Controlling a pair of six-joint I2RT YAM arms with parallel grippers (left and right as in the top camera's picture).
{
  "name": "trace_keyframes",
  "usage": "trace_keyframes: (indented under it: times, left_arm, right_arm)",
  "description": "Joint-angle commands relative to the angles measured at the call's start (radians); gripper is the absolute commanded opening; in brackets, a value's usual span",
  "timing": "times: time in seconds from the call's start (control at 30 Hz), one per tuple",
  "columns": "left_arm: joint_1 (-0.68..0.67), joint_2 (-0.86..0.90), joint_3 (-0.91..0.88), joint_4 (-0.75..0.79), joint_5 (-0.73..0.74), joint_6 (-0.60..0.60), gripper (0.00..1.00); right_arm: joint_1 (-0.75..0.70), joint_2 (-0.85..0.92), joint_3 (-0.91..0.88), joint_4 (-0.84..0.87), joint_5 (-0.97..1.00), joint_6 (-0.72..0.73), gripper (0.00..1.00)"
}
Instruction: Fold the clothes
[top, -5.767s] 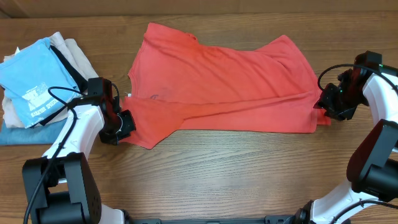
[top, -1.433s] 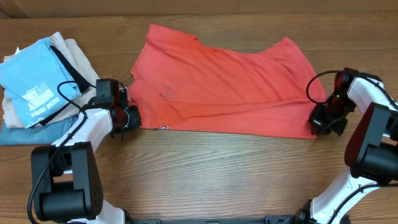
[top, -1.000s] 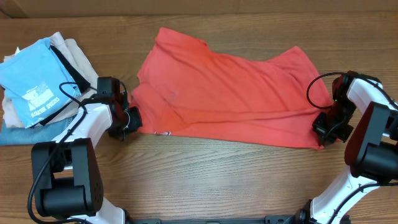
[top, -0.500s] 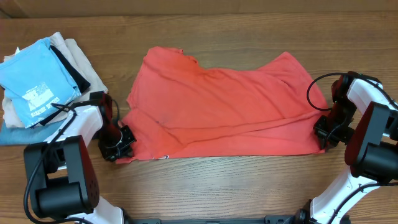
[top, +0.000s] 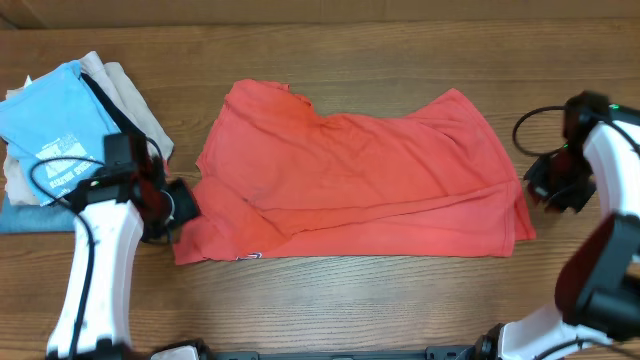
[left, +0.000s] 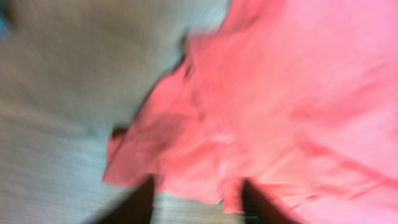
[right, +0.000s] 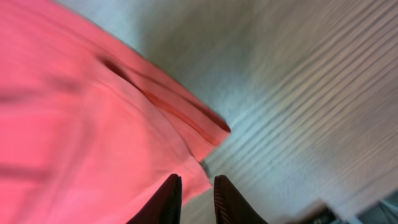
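The clothes, a red T-shirt (top: 370, 180), lie spread across the middle of the wooden table with a fold line running along the front half. My left gripper (top: 172, 205) sits just off the shirt's front left corner. In the left wrist view that gripper (left: 200, 208) is open, bare wood shows between its fingers, and the red cloth (left: 298, 93) lies just beyond the tips. My right gripper (top: 542, 188) hovers just past the shirt's right edge. In the right wrist view it (right: 198, 202) stands narrowly open above the shirt's hem corner (right: 205, 134), gripping nothing.
A pile of folded garments lies at the back left: a light blue shirt (top: 50, 140) on top, beige cloth (top: 125, 95) beside it and denim (top: 30, 218) underneath. My left arm stands close to this pile.
Both grippers have let go of the shirt and drawn outward, left to the left, right to the right. The shirt's front edge now lies flat on the table.
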Motion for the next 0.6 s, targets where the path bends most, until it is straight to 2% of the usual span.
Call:
trace_keyframes:
  times: [0.0,0.17,0.33,0.5,0.57]
  left_arm:
    - [0.006,-0.064,0.05,0.012,0.047,0.084,0.62]
    - [0.002,-0.068,0.072,0.044,0.126,0.084,0.58]
    - [-0.062,-0.03,0.159,0.099,0.123,0.137,0.56]
    - [-0.132,0.156,0.407,0.065,0.111,0.188,0.66]
    - [-0.142,0.268,0.538,0.031,0.128,0.207,0.67]
  right_arm:
    - [-0.004,-0.081,0.05,0.02,-0.002,-0.003,0.22]
    - [-0.004,-0.11,0.051,0.043,-0.081,-0.064,0.22]
    - [-0.004,-0.109,0.051,0.064,-0.224,-0.153,0.23]
    - [-0.004,-0.109,0.051,0.062,-0.238,-0.158,0.24]
    - [-0.004,-0.109,0.051,0.058,-0.238,-0.158,0.24]
